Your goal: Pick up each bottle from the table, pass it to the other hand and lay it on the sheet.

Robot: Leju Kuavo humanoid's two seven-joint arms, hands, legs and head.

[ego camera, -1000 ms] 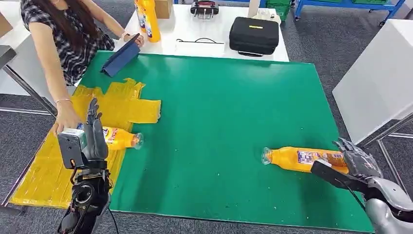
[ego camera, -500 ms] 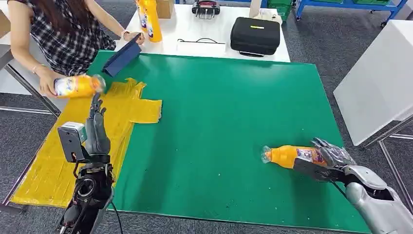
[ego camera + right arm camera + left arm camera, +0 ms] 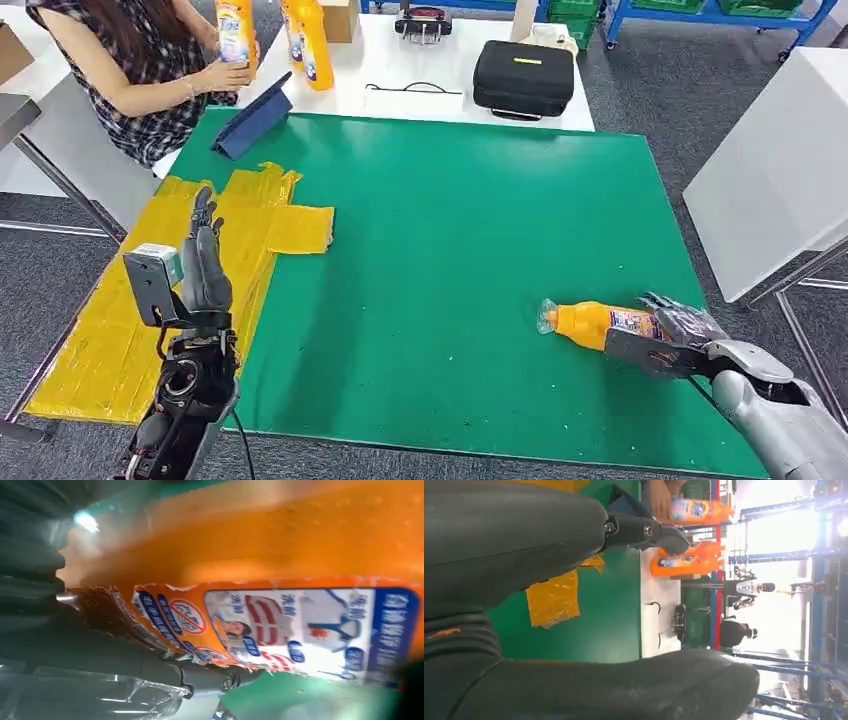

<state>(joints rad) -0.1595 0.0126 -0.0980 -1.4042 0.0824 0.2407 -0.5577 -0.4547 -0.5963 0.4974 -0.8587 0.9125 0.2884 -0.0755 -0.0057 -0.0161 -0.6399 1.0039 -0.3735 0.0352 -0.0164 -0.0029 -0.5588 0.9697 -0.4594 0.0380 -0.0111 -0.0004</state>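
Two tables meet in the head view: a broad green mat-covered table (image 3: 470, 250) in front and a white table (image 3: 440, 70) behind it, on grey carpet. A crinkled yellow plastic sheet (image 3: 130, 320) covers the green table's left side, with a blue folder (image 3: 252, 124) leaning near its far corner. On the white table stand a black zipped case (image 3: 523, 72) and two upright orange bottles (image 3: 309, 40).

An orange plastic bottle with a printed label (image 3: 600, 322) lies on its side on the green mat near the right edge, cap toward the middle. The robot's right hand (image 3: 678, 332) is at its base end, fingers not closed on it. The left hand (image 3: 203, 262) stands upright over the yellow sheet, fingers straight and apart, holding nothing.

Half a second ago a seated person in a checked shirt (image 3: 140, 60) held a second orange bottle (image 3: 236, 30) low beside the sheet; now it is raised upright by the white table. The right hand has stayed at the bottle on the mat.
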